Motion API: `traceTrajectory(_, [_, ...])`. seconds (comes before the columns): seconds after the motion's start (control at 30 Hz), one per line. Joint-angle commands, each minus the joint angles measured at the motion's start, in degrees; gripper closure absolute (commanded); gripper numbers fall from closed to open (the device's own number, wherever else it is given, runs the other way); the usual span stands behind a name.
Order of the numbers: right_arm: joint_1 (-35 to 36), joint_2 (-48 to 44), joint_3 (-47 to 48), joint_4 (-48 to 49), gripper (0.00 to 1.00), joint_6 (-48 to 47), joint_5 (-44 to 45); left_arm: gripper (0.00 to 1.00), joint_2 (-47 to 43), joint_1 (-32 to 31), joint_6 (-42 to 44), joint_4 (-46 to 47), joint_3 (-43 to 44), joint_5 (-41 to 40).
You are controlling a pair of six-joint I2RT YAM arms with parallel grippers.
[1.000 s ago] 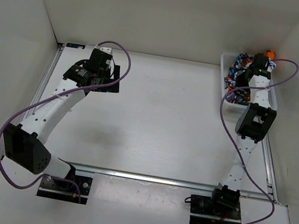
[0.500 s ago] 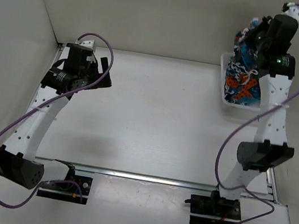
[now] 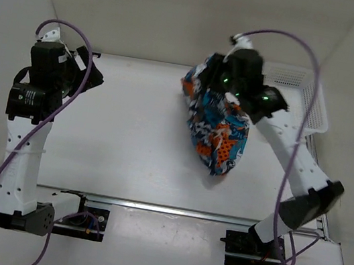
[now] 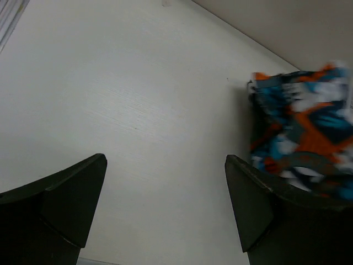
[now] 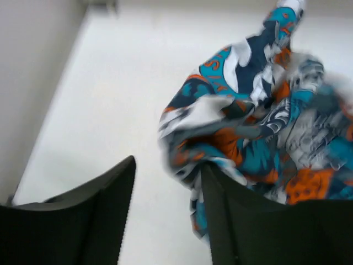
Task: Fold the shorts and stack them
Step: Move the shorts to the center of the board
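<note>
The shorts [image 3: 218,129] are in the air in a long bunch below the right tool [image 5: 168,165], over the middle-right of the tabletop [image 3: 128,138]. They are apart from the white mesh basket [image 3: 312,104], which sits in the far right corner. In the overhead view the cloth drops from the tool near the back wall towards the near side, its orange, blue, navy and white patches crumpled together. I cannot tell whether the lowest fold touches the tabletop.

From the right wrist, the tool's fingers [image 5: 242,226] stand partway closed, with a wad of the print at their tips and piled against one finger (the picture is blurred there, so whether they grip it is hard to read). Bare tabletop shows in the gap beside the cloth.

The left tool [image 4: 165,165] is raised at the far left, well apart from the shorts. Its fingers [image 4: 60,204] are spread wide, with only tabletop showing between them. In its wrist view the shorts show as a blurred patch off to the right.
</note>
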Motion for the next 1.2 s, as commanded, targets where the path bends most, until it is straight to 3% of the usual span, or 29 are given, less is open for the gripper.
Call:
traceTrajectory(0.0, [4.1,5.3,-5.2,-0.9,0.39,1.7,-2.6,0.00,-1.1,0.0,-1.3,-0.8,-0.2,4.4])
traceTrajectory(0.03, [4.8,9.4,-2.7,-4.6,0.27,1.7,-3.7,0.00,-0.4,0.0,-1.3,-0.8,-1.4,7.3])
traceTrajectory(0.13, [6.4,7.4,-1.6,-10.0,0.14,0.7,4.3,0.00,1.0,0.0,0.3,-0.3,-4.6,11.7])
traceTrajectory(0.2, [6.4,-0.3,-9.6,-7.7,0.14,1.8,7.5,0.00,1.8,-0.7,0.9,0.8,-6.5,13.2])
traceTrajectory(0.3, [1.0,-10.7,-22.0,-6.5,0.28,5.7,7.5,0.00,6.1,-3.6,0.9,3.9,-8.8,15.6])
traceTrajectory(0.33, [0.2,-12.9,-25.2,-6.5,0.44,6.5,7.0,0.02,7.2,-4.5,0.9,4.9,-9.3,16.3])
traceTrajectory(0.43, [-2.4,-19.6,-35.9,-6.5,0.71,9.4,2.4,0.03,14.3,-8.0,0.9,8.0,-9.8,16.3])
traceTrajectory(0.5, [-2.4,-20.3,-41.7,-4.9,0.73,12.4,-0.7,0.01,19.5,-9.9,0.9,8.7,-7.6,16.3])
traceTrajectory(0.53, [-1.3,-20.3,-43.2,-3.8,0.71,13.1,-3.5,0.01,25.2,-11.5,1.5,8.7,-5.1,15.7])
traceTrajectory(0.57, [0.7,-19.7,-44.3,-2.7,0.54,13.7,-4.4,0.01,28.0,-11.5,1.5,8.7,-3.8,15.7])
traceTrajectory(0.67, [4.8,-14.2,-44.1,-0.2,0.24,14.3,-5.1,0.01,37.6,-12.1,0.9,8.7,0.3,19.8])
traceTrajectory(0.8, [7.0,-4.5,-38.7,-0.2,0.26,13.8,-3.9,0.01,43.2,-12.7,-1.2,10.0,-1.8,19.9])
traceTrajectory(0.9, [7.0,2.0,-34.7,0.7,0.58,12.7,-3.3,0.01,45.3,-12.7,-1.9,11.8,-4.4,21.0])
traceTrajectory(0.93, [7.0,5.1,-32.5,0.7,0.61,11.8,-2.6,0.01,45.8,-12.7,-1.9,12.4,-4.4,21.6])
traceTrajectory(1.0, [6.4,9.5,-30.2,0.7,0.50,10.5,-2.6,0.01,47.1,-12.7,-2.4,13.0,-4.4,21.6])
traceTrajectory(1.07, [5.9,11.6,-27.5,0.1,0.28,9.9,-2.6,0.01,48.2,-12.7,-2.9,13.5,-4.4,22.1])
traceTrajectory(1.13, [5.9,14.1,-26.2,0.1,0.12,9.4,-2.6,0.13,50.2,-12.7,-2.9,13.5,-2.7,22.2])
traceTrajectory(1.17, [5.2,15.0,-24.7,0.1,0.12,9.4,-2.6,0.22,50.8,-12.7,-2.9,13.5,-2.7,22.2])
